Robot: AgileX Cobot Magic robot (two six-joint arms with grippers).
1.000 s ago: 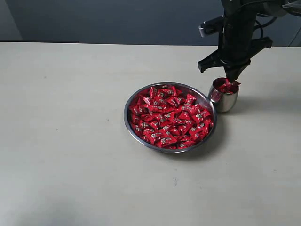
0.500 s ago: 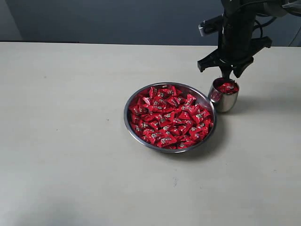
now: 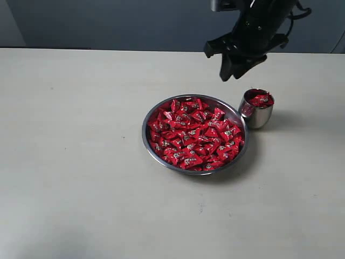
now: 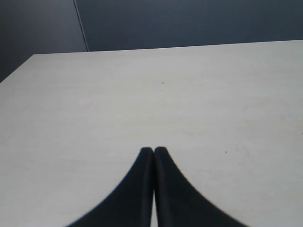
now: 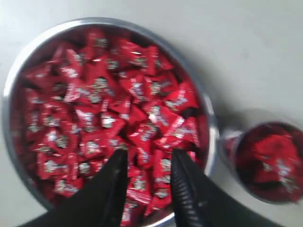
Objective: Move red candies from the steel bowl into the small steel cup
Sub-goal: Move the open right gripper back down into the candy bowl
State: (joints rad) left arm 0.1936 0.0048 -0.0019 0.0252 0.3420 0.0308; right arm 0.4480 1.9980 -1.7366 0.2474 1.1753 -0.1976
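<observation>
1. The right end effector hangs in the air above the bench. Its two dark fingers are spread apart with a clear gap and nothing between them.
2. The steel bowl rests on the bench below this end effector, and most of it lies toward the left arm's side of the fingertips. In the right wrist view the fingertips show against the part of the bowl nearest the cup, without touching it.
3. The red candies fill the bowl in a dense heap, well below the fingers. Their shiny wrappers carry small pale marks.
4. The small steel cup stands upright below the right end effector and off to its outer side, just beside the bowl's rim. Whether cup and bowl touch cannot be told.
5. Several red candies lie in the cup, reaching about to its rim.
6. The left end effector has its fingers pressed together, holding nothing, with bare bench ahead of it.
</observation>
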